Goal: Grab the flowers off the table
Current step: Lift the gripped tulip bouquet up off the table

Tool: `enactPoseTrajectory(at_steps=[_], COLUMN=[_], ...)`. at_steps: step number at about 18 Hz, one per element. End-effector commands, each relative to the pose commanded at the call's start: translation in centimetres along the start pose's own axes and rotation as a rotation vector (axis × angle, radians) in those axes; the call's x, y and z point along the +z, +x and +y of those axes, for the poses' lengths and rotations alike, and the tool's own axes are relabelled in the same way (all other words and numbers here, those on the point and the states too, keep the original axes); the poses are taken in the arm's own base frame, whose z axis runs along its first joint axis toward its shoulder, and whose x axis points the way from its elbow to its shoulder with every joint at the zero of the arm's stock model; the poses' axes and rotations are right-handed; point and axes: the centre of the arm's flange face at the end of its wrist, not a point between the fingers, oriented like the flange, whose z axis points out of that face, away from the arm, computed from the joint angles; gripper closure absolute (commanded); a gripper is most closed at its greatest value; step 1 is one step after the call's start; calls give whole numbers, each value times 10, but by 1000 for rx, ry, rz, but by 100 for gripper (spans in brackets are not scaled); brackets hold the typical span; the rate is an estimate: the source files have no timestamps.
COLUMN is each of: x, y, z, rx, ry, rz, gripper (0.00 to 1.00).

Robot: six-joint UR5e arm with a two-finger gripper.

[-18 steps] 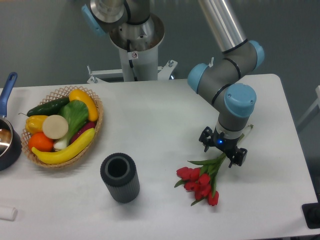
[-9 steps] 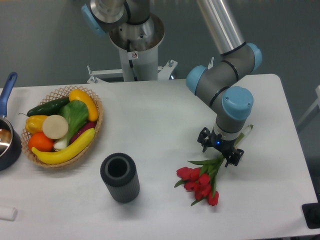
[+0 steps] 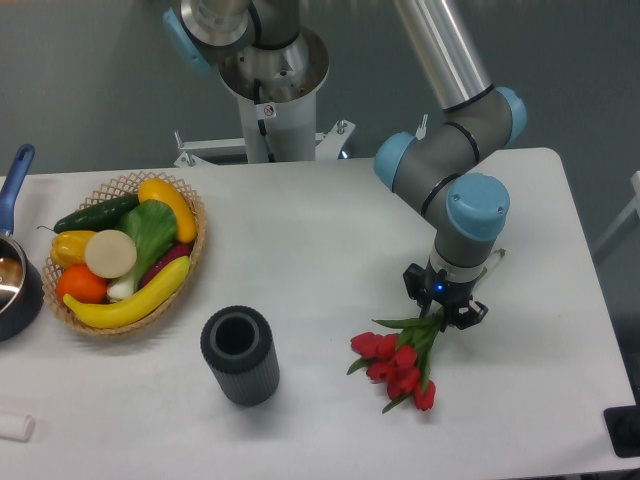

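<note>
The pincer is clamped on the stems of the flowers, whose red heads lie on the table

Red tulip flowers w/ green stems, lying on white table, right-front area

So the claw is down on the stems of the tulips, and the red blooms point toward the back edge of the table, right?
Not quite. The camera view shows the claw down on the stems of the tulips, but the red blooms point toward the front edge of the table, below and left of the claw, near the dark ribbed cylinder.
</note>
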Motion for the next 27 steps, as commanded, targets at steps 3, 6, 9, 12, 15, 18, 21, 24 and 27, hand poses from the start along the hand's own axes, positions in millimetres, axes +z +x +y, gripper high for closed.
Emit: enactPoseTrajectory(at_steps=[3, 6, 9, 12, 15, 18, 21, 24, 27], x=[0, -4, -18, -58, -96, -137, -168, -206, -236], y=[-2, -5, -12, -17, -14, -12, -10, 1, 11], z=[-1, -2, -3, -11, -21, -24, -27, -36, -41], rx=[-4, -3, -2, -7, -41, -98, -121, -130, -149], ry=[1, 3, 12, 65, 191, 306, 444, 581, 685], rz=[-3, -12, -40, -97, -121, -147, -144, -141, -127], gripper=[78, 78, 78, 78, 78, 78, 78, 78, 78])
